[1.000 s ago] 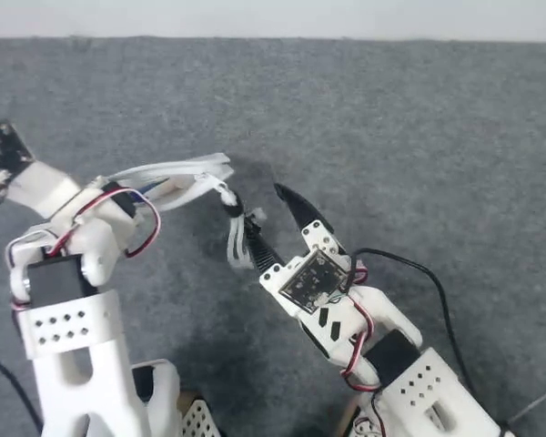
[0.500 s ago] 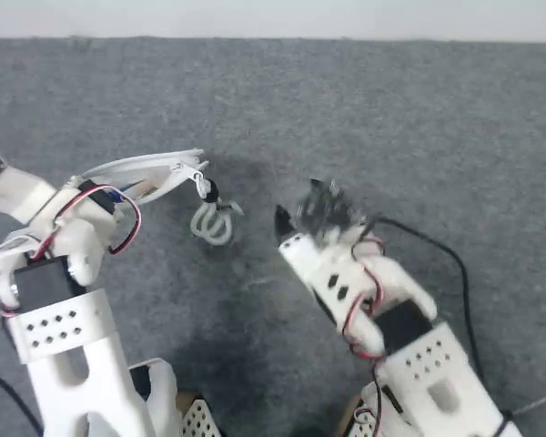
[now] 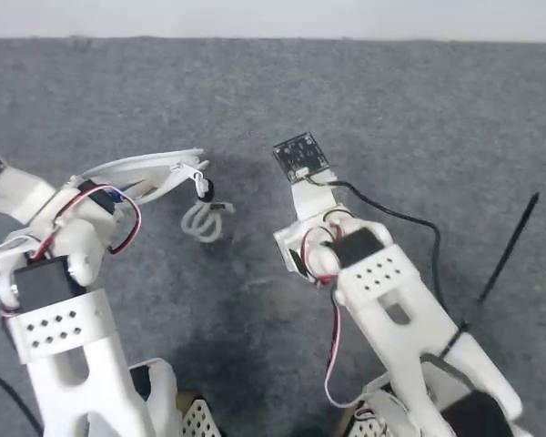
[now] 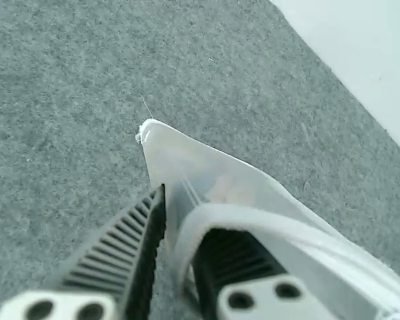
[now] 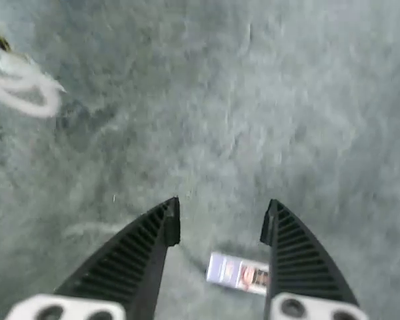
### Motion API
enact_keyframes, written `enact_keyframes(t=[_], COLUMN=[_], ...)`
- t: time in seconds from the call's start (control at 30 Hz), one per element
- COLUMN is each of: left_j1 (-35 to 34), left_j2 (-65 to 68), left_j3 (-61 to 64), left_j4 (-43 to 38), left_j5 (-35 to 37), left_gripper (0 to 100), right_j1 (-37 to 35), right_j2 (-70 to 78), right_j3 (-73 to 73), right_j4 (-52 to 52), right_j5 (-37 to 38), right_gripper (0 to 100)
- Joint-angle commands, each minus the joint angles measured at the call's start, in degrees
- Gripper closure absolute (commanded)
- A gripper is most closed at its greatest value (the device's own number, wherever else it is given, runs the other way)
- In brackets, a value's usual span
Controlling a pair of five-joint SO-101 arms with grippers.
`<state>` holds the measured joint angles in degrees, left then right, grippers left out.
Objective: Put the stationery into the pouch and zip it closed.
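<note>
The left end effector (image 4: 180, 215) is closed on the pouch (image 4: 213, 180). One ribbed black finger (image 4: 143, 233) is pressed against the outside of the translucent white wall, and the other shows dimly through the plastic. From that grip the pouch reaches away over the grey bench (image 4: 67, 80), ending in a rounded corner.

In the high view the pouch (image 3: 150, 168) is held up, pale, at the end of the left arm (image 3: 59, 264), over the left side of the bench (image 3: 437, 109). A dark zip pull (image 3: 204, 188) sits at the pouch's end nearest the middle. A loop of white cord (image 3: 200, 221) trails just below the pull. Whether the loop rests on the bench cannot be told.

The right end effector (image 5: 223, 205) is partly open and holds nothing. It points down at the bench, and a small blue and white block (image 5: 239, 273) lies there in the gap between the two black fingers, touching neither. The cord loop (image 5: 25, 88) appears farther off in the same view. From above, the right arm (image 3: 373, 273) is folded over its own end effector, just beside the loop and apart from the pouch.
</note>
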<state>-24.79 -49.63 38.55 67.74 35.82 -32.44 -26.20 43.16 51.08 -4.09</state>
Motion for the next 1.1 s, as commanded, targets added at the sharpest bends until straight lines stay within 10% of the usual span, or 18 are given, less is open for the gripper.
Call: enact_keyframes(t=[0.0, 1.07], left_j1=[-0.09, 0.00], left_j2=[-2.73, -2.64], left_j3=[-1.89, -1.89], left_j4=[-2.20, -2.20], left_j5=[0.79, 0.79], left_gripper=[99, 99], right_j1=[0.75, 7.16], right_j2=[2.24, 14.20], right_j3=[-7.47, -9.32], right_j4=[6.55, 16.40], right_j5=[-6.95, -22.24], right_gripper=[81.1, 69.7])
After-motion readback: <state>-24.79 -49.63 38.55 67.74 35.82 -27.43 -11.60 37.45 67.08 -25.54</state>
